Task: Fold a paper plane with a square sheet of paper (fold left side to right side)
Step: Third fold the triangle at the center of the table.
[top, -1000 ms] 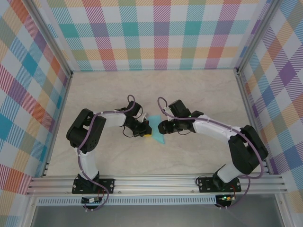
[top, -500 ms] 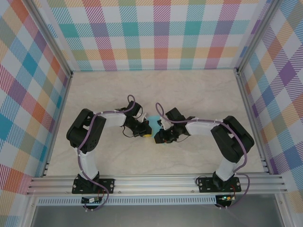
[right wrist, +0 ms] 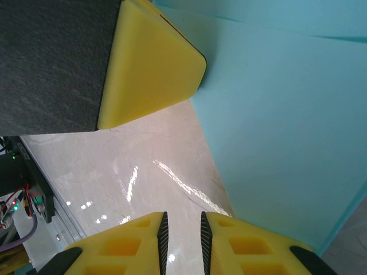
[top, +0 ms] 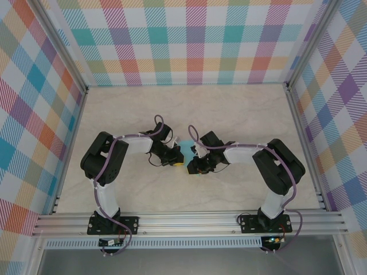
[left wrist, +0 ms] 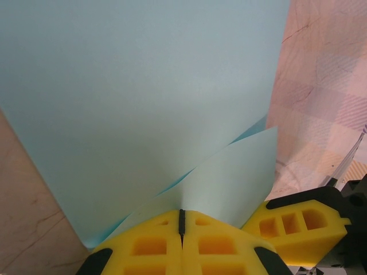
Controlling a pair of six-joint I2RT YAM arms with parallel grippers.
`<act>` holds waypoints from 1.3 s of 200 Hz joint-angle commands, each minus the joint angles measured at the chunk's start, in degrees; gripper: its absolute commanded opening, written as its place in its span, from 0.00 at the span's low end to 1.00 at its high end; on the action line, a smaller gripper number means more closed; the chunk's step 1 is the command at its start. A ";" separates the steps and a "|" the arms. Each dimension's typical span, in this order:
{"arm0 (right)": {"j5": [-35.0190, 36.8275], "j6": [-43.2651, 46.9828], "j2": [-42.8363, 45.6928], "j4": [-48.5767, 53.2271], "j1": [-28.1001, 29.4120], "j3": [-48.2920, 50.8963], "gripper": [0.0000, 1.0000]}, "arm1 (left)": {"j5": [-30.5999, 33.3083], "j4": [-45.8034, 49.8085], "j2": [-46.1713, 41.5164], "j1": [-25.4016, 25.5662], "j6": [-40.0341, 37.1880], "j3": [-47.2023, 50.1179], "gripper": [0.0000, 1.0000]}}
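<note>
The left gripper (left wrist: 182,220) is clenched, its two yellow pads pressed flat together with only a seam between them. The paper (left wrist: 143,97) comes up out of that seam, so the gripper grasps the paper at its near edge. From the pinch a pale flap rises to the right of the fingers and ends in a sharp corner. A thin line of deeper turquoise shows under the flap's edge where it stands off the layer below. Ahead of the fingers the paper spreads wide and flat: plain matte turquoise, one colour, no marks. Its left edge slants away from the gripper and its right edge runs straight ahead. Just right of the left gripper, beside the flap, sits a yellow finger (left wrist: 298,220) of the right gripper (right wrist: 182,217). The right gripper's jaws are nearly together, with a narrow slit between them that shows only bare table (right wrist: 132,166); it grasps nothing. The paper lies ahead and to the right of these fingers. Its slanted edge runs from just above the right finger up to a pad of the left gripper, which meets the paper at the far left. Farther ahead a straight line crosses the paper where a second layer overlaps. From above, the two grippers meet tip to tip mid-table, with a small sliver of turquoise between and behind them and checked walls (top: 195,40) well beyond.
</note>
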State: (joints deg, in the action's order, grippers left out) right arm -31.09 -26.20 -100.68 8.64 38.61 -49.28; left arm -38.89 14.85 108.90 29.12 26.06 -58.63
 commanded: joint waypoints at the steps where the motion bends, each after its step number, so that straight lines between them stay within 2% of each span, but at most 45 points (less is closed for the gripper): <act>1: -0.05 -0.08 -1.37 -0.12 -0.02 0.75 0.24 | 5.47 5.23 0.94 0.32 -1.10 1.80 0.00; 107: 0.71 -0.35 -0.48 0.99 -0.28 6.37 0.19 | 6.38 5.63 1.62 0.21 -1.37 1.35 0.00; 152: 0.38 -0.65 4.80 1.92 -1.56 11.29 0.15 | 6.37 5.71 1.62 0.23 -1.32 1.25 0.00; 203: -1.85 -0.30 14.58 9.09 -2.18 2.73 0.14 | 6.28 5.83 0.77 0.23 -1.15 1.18 0.00; 260: 3.69 -6.55 4.44 5.94 -1.70 -1.08 0.02 | 6.09 5.70 0.65 0.23 -1.13 1.15 0.00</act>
State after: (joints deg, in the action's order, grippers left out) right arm -29.98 -28.93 -91.72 14.55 36.73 -49.89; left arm -38.72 14.92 108.90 29.12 25.87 -58.67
